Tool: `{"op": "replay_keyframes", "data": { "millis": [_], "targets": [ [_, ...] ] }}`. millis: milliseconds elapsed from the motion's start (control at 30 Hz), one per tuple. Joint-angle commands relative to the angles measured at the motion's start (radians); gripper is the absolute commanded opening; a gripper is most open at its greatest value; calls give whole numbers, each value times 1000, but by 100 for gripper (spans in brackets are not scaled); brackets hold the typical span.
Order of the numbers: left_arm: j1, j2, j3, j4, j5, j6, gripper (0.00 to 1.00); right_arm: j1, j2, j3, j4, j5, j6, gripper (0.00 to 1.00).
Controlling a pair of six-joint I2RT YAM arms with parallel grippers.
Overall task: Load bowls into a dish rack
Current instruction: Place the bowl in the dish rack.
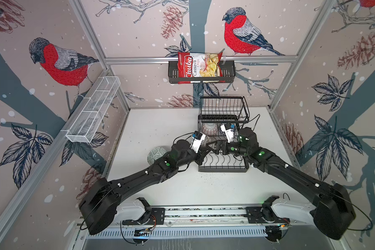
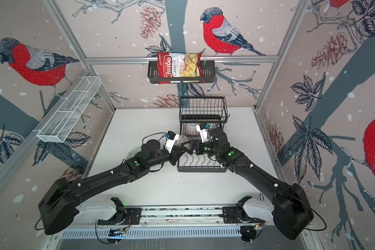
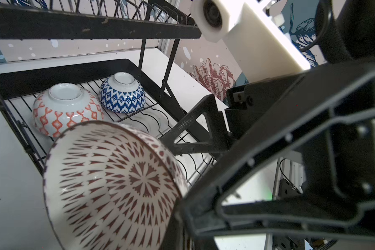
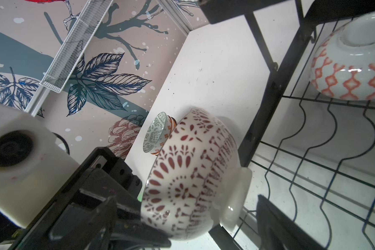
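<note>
In both top views the arms meet at the robot's-left edge of the dish rack (image 1: 223, 170), low beneath its raised basket (image 1: 223, 108). The left gripper (image 1: 206, 147) carries a maroon-patterned bowl (image 2: 183, 139). The right gripper (image 1: 217, 147) faces it closely, and whether they touch cannot be told from up here. A teal-patterned bowl (image 1: 157, 154) waits on the table (image 1: 160, 127), well apart from the rack.

The left wrist view shows the left fingers pressed together on the maroon bowl's rim. The bowl is tipped on its side in the air beside the rack's edge. An orange-diamond bowl (image 3: 65, 108) and a blue-patterned bowl (image 3: 122, 95) sit mouth-down, side by side, on the rack's flat base.

In the right wrist view the right fingers stand spread wide around the bowl's foot end (I can make out no contact yet), so this looks like a handover being set up.

The hold is a thin pinch on glazed rim, so a nudge from a closing right finger could swing the bowl or slip it free. If the left lets go before the right has seated, the bowl likely drops onto the rack's frame. The rack's upright struts stand close enough to be clipped.
</note>
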Motion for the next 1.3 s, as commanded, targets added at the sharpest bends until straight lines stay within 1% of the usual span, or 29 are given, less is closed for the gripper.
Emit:
{"op": "replay_keyframes", "data": {
  "millis": [0, 300, 500, 633, 1100, 1267],
  "targets": [
    [-4, 9, 11, 121, 20, 17, 0, -9, -1, -2, -11, 1, 25, 100],
    [-13, 57, 17, 162, 19, 24, 0, -22, 11, 0, -15, -10, 52, 100],
    [-19, 64, 18, 166, 13, 37, 0, -28, 28, -5, -27, -10, 67, 100],
    [-20, 64, 17, 169, 3, 45, 0, -29, 39, -10, -7, -33, 84, 100],
    [-20, 102, 36, 188, 13, 63, 0, -25, 41, 2, 4, -65, 85, 100],
    [-19, 106, 40, 191, 11, 71, 0, -24, 46, 3, 11, -72, 88, 96]
  ]
}}
